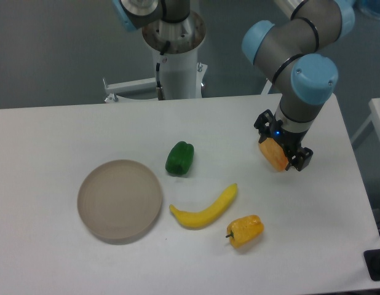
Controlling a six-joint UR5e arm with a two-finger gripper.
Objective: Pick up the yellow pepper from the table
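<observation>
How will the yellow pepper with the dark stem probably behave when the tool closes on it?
The yellow pepper lies on its side on the table, so a nudge may roll it. Its lumpy, glossy-looking skin could slip between the fingers. It looks stiff, probably keeping its shape.

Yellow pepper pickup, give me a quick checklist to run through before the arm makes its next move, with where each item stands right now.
1. Gripper free to grasp: not ok, it is shut on the orange pepper.
2. Gripper over the target: not ok, the yellow pepper lies nearer the camera and to the left in the picture.
3. Yellow pepper reachable from above: ok, it lies uncovered on the table.
4. Room around the yellow pepper: ok, the banana lies close but apart.
5. Green pepper and plate out of the way: ok, both farther left.
</observation>
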